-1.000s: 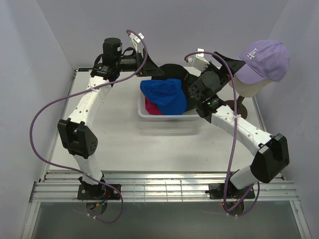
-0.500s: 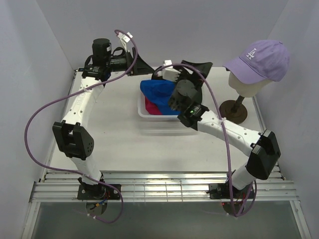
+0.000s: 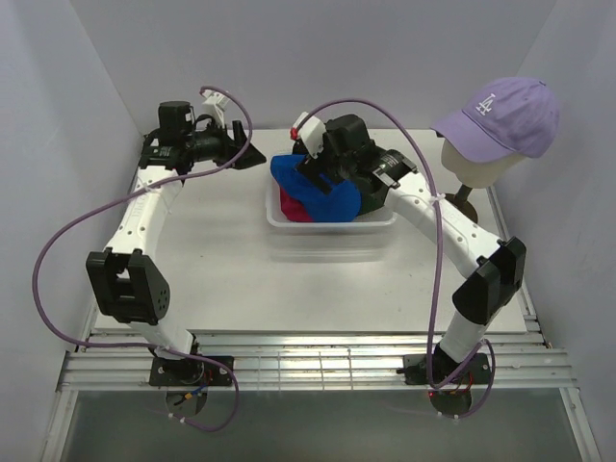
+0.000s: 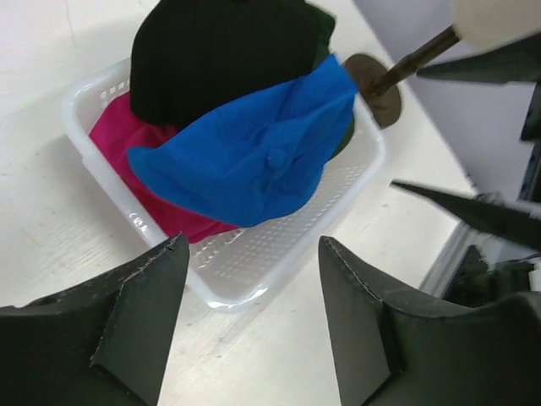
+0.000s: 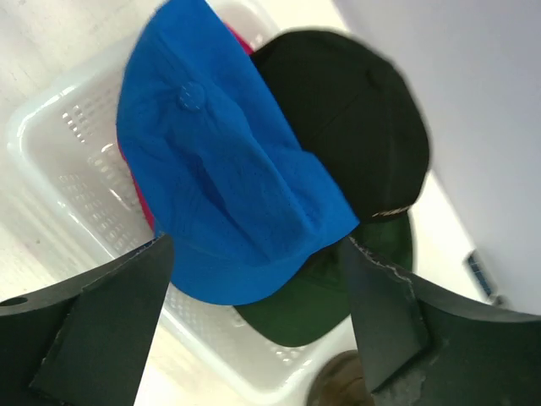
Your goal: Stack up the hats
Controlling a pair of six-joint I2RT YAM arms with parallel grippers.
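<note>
The lavender cap [image 3: 505, 115] with a white LA logo sits on the cream mannequin head [image 3: 478, 171]. The bright blue cap [image 3: 318, 191] lies on top in the white mesh basket [image 3: 327, 223], over the magenta cap [image 3: 290, 208]. In the right wrist view the blue cap [image 5: 220, 178] overlaps the black cap [image 5: 347, 118] and the dark green cap [image 5: 313, 304]. My right gripper [image 5: 256, 241] is open and empty just above the blue cap; it also shows in the top view [image 3: 322, 173]. My left gripper [image 3: 254, 154] is open and empty, left of the basket [image 4: 228, 296].
The mannequin's brown stand base [image 3: 460, 204] is right of the basket, close to my right arm. The basket is at the back middle of the table, and grey walls close in the back and both sides. Purple cables loop over both arms.
My right gripper has swung left from beside the mannequin to above the basket. My left gripper has drawn back to the left, away from the basket.
</note>
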